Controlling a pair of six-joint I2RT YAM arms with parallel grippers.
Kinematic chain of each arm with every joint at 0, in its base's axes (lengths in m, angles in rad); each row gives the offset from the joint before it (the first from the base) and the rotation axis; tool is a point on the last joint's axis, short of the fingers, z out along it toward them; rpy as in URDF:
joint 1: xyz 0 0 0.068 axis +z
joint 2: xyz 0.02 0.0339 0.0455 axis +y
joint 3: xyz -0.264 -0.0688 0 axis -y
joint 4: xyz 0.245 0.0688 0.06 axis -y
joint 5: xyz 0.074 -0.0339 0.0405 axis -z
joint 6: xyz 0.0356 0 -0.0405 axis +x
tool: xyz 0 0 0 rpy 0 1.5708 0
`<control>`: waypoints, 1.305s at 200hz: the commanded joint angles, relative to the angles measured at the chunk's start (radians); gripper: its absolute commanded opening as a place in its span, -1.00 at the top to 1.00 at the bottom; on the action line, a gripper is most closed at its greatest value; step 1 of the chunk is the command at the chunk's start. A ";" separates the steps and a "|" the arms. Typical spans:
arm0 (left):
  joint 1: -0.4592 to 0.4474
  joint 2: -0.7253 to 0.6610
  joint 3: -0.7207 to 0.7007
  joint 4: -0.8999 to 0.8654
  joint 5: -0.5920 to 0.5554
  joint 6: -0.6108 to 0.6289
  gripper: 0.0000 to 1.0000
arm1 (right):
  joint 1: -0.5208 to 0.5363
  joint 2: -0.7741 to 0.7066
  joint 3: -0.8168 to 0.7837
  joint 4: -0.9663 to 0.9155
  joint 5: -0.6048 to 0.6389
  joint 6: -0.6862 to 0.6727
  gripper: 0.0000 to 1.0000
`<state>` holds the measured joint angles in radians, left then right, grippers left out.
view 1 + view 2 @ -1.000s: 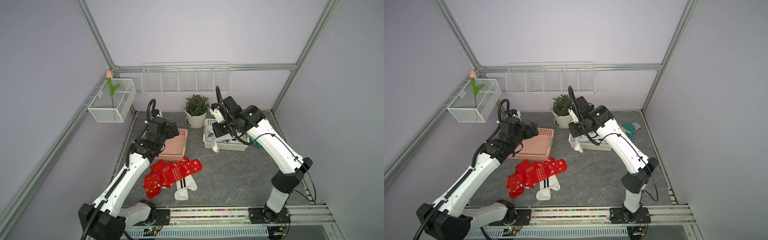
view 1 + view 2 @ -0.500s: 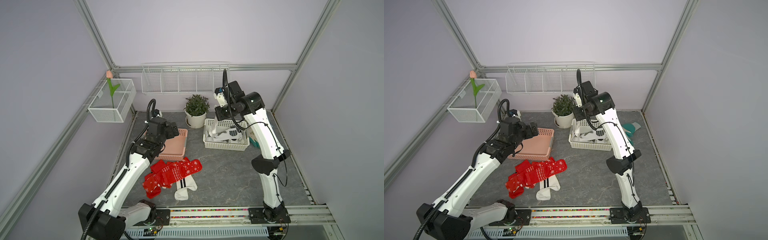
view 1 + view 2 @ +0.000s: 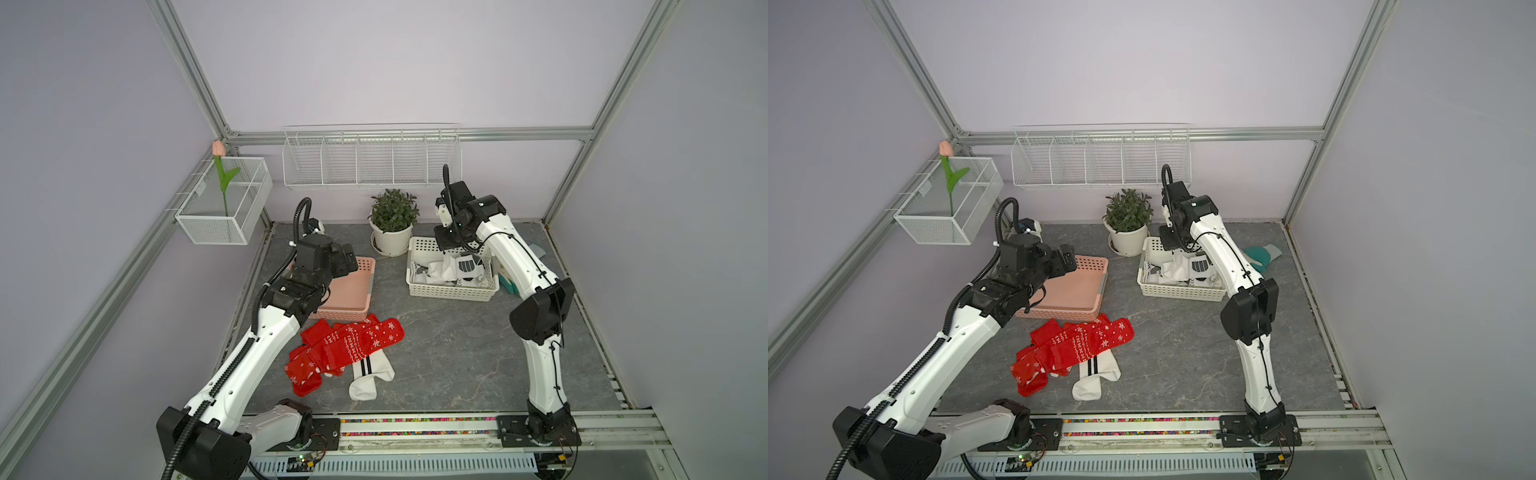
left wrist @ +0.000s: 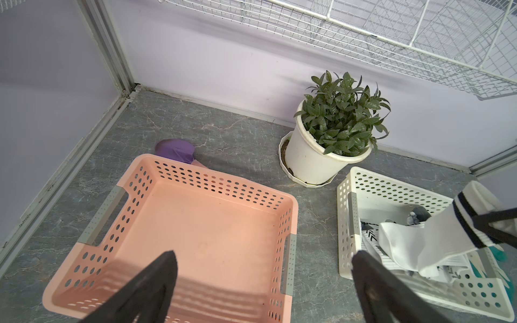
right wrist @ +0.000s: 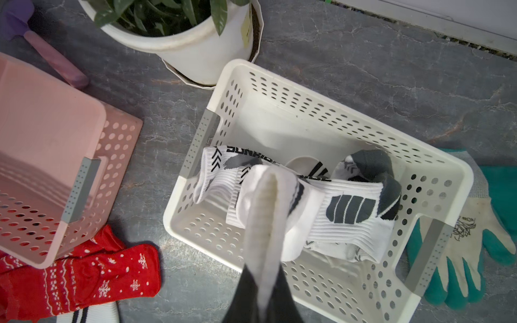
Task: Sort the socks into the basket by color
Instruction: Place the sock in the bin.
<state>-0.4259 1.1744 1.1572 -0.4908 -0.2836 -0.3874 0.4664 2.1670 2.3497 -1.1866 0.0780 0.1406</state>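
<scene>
1. The right tool [image 5: 262, 275] is clenched on the cuff of a white sock [image 5: 267, 212]. The sock hangs from it down into the white basket [image 5: 349, 110], its lower end touching the socks there.
2. More white socks with black and grey marks [image 5: 349, 209] lie heaped on that basket's floor.
3. The left tool [image 4: 263, 260] is released, its jaws spread wide and grasping nothing. It hovers above the near edge of the pink basket [image 4: 207, 179].
4. In both top views, taking the back wall as 12 o'clock, the white basket sits at about 1 o'clock on the tabletop [image 3: 457, 353]. The pink basket sits at about 10 o'clock.
5. Red socks [image 3: 349, 349] with white snowflakes lie piled on the tabletop at 6 o'clock of the pink basket, just beside its wall. A striped white sock [image 3: 368, 376] pokes out from under the pile at its 5 o'clock.
6. A potted plant [image 3: 392, 224] stands at 12 o'clock, between the two baskets.
7. Teal-and-white gloves [image 5: 475, 237] lie just beside the white basket at its 3 o'clock.
8. A purple spatula [image 4: 174, 149] lies at 12 o'clock of the pink basket.
</scene>
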 commanded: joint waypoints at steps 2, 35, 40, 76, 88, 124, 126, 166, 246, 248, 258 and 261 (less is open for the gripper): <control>-0.001 -0.010 -0.001 0.003 -0.001 -0.006 -0.99 | 0.003 -0.016 0.008 0.045 0.001 0.008 0.86; -0.002 -0.010 -0.002 0.004 -0.001 -0.006 -0.99 | -0.016 0.014 -0.017 0.017 0.084 0.007 0.86; -0.002 -0.009 -0.002 0.004 -0.001 -0.006 -0.99 | -0.022 0.013 -0.029 0.020 0.093 0.004 0.86; -0.002 -0.006 -0.002 0.004 0.000 -0.007 -0.99 | -0.056 -0.005 -0.115 0.033 0.166 -0.004 0.86; -0.001 -0.006 -0.002 0.004 0.000 -0.007 -0.99 | -0.063 -0.011 -0.140 0.038 0.185 -0.006 0.86; -0.002 -0.006 -0.002 0.004 0.001 -0.007 -0.99 | -0.077 -0.027 -0.228 0.092 0.164 -0.014 0.85; -0.001 -0.005 -0.002 0.004 0.001 -0.006 -0.99 | -0.076 -0.026 -0.230 0.093 0.161 -0.012 0.85; -0.002 -0.004 -0.003 0.004 -0.001 -0.007 -0.99 | -0.079 0.028 -0.240 0.079 0.181 0.001 0.83; -0.002 -0.004 -0.004 0.006 -0.002 -0.007 -0.99 | -0.092 0.118 -0.327 0.157 0.135 0.042 0.81; -0.001 -0.004 -0.004 0.006 -0.002 -0.006 -0.99 | -0.093 0.121 -0.332 0.160 0.131 0.043 0.81; -0.001 -0.003 -0.002 0.005 -0.001 -0.007 -0.99 | -0.094 0.129 -0.348 0.175 0.118 0.048 0.77; -0.002 -0.004 -0.002 0.005 -0.001 -0.007 -0.99 | -0.095 0.132 -0.353 0.178 0.114 0.049 0.76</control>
<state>-0.4259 1.1744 1.1572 -0.4908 -0.2836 -0.3874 0.3840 2.2784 2.0369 -1.0481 0.2302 0.1638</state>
